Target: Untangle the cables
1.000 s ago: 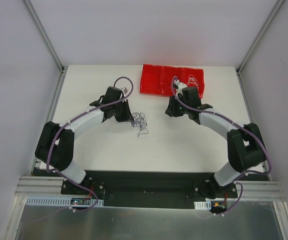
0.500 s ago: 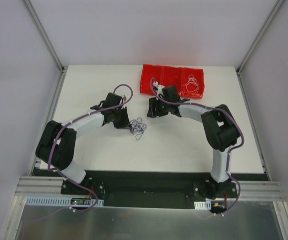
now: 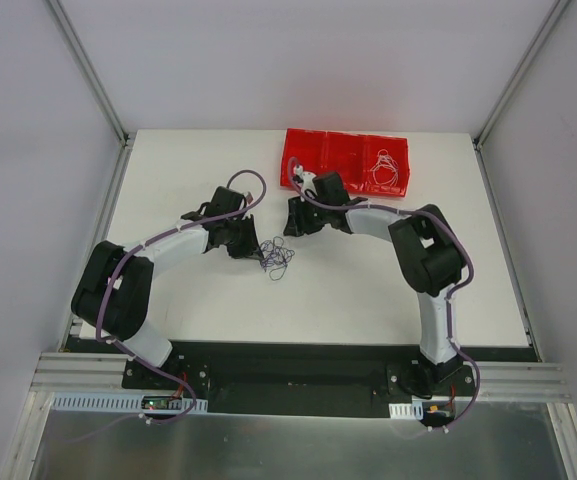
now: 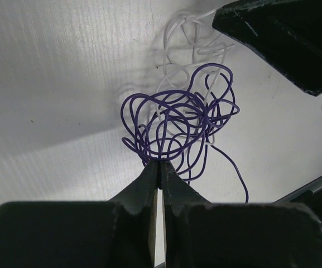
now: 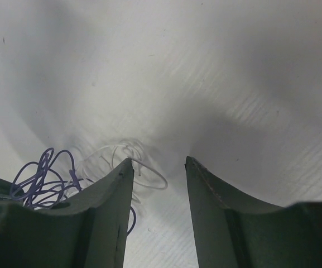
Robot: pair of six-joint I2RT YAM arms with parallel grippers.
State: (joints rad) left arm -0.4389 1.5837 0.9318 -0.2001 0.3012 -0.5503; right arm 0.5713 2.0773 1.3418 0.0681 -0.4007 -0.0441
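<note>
A clump of thin cables (image 3: 277, 259) lies on the white table between my two grippers. In the left wrist view it is a dark purple wire (image 4: 177, 120) in many loops, tangled with a white wire (image 4: 178, 53). My left gripper (image 4: 160, 163) is shut on purple loops at the clump's near edge; it also shows in the top view (image 3: 253, 246). My right gripper (image 5: 159, 162) is open just above the table, with the white wire (image 5: 152, 180) at its left fingertip and the purple wire (image 5: 38, 181) further left. In the top view the right gripper (image 3: 290, 226) is just beyond the clump.
A red tray (image 3: 328, 152) with compartments stands at the back of the table. Its right compartment holds loose thin white wires (image 3: 386, 172). The right arm's elbow (image 3: 426, 250) reaches over the table's right half. Metal frame posts stand at the table's back corners.
My right arm has swung left from the red tray to the far side of the clump. My left gripper has shifted slightly, and the clump has drawn tighter.
</note>
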